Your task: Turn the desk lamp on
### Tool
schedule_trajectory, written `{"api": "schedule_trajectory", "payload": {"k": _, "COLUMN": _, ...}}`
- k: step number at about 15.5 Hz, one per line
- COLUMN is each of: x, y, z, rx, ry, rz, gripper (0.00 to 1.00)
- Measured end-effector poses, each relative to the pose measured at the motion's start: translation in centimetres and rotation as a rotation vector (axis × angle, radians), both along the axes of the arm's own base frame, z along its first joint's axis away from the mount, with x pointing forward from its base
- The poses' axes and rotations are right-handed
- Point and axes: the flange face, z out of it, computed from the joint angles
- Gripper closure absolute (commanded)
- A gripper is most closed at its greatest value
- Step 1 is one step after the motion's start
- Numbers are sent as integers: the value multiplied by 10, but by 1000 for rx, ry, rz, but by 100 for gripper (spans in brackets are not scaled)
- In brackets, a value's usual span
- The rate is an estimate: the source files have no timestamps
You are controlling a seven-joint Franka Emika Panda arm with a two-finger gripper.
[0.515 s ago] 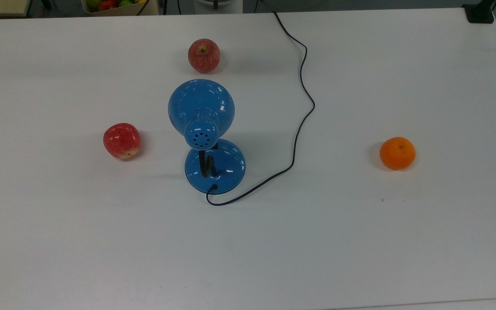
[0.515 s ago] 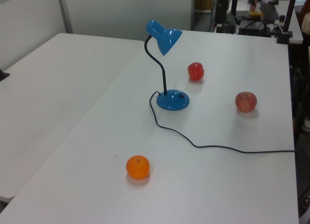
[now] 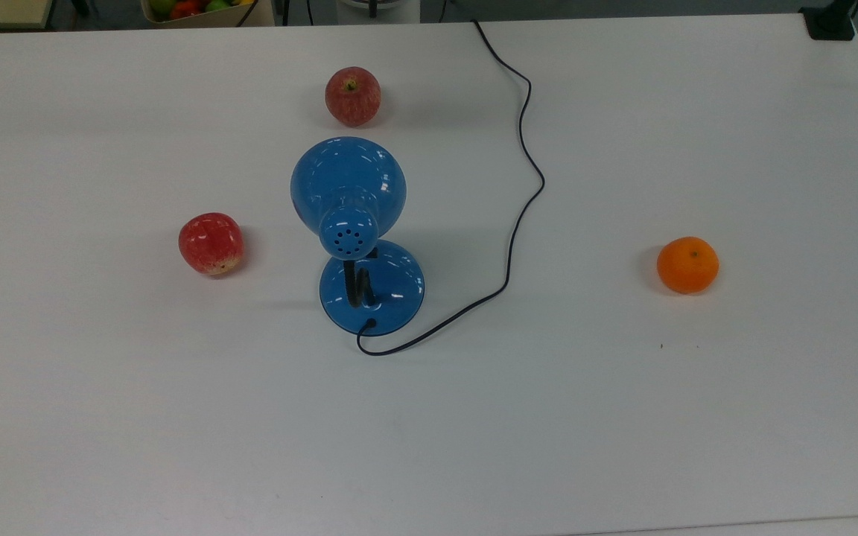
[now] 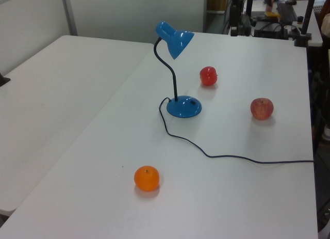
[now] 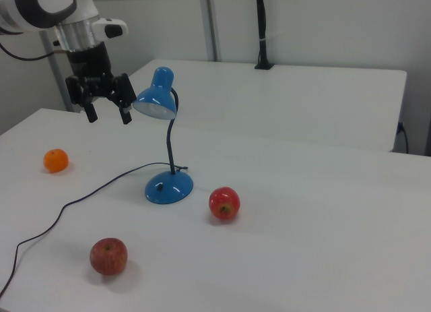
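In the right view the end effector [image 5: 108, 112] hangs with fingers spread and empty, high beside the shade; the desk lamp [image 5: 166, 147] stands mid-worktop [image 5: 323, 211], its base below and toward the right view's right.

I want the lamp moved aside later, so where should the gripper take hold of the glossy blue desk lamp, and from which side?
Probably the thin black bendy neck of the glossy blue desk lamp, just above the round base: it is slim and upright. The open gripper could come level from the right view's left, over the black cord.
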Motion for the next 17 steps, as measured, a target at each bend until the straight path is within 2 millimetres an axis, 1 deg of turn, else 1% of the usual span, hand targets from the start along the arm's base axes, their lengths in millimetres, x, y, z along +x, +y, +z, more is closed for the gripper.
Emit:
{"api": "schedule_trajectory", "payload": {"k": 3, "x": 0, "y": 0, "z": -1, "rx": 0, "ry": 3, "rz": 0, "gripper": 1}}
{"api": "schedule_trajectory", "payload": {"k": 4, "x": 0, "y": 0, "z": -1, "rx": 0, "ry": 3, "rz": 0, "gripper": 16}}
{"api": "schedule_trajectory", "payload": {"k": 5, "x": 0, "y": 0, "z": -1, "rx": 0, "ry": 3, "rz": 0, "gripper": 37}}
{"api": "schedule_trajectory", "payload": {"k": 7, "x": 0, "y": 0, "z": -1, "rx": 0, "ry": 3, "rz": 0, "gripper": 75}}
{"api": "schedule_trajectory", "payload": {"k": 8, "x": 0, "y": 0, "z": -2, "rx": 0, "ry": 3, "rz": 0, "gripper": 90}}
{"api": "schedule_trajectory", "payload": {"k": 9, "x": 0, "y": 0, "z": -2, "rx": 0, "ry": 4, "rz": 0, "gripper": 100}}
{"api": "schedule_trajectory", "payload": {"k": 17, "x": 1, "y": 0, "z": -5, "rx": 0, "ry": 10, "rz": 2, "gripper": 100}}
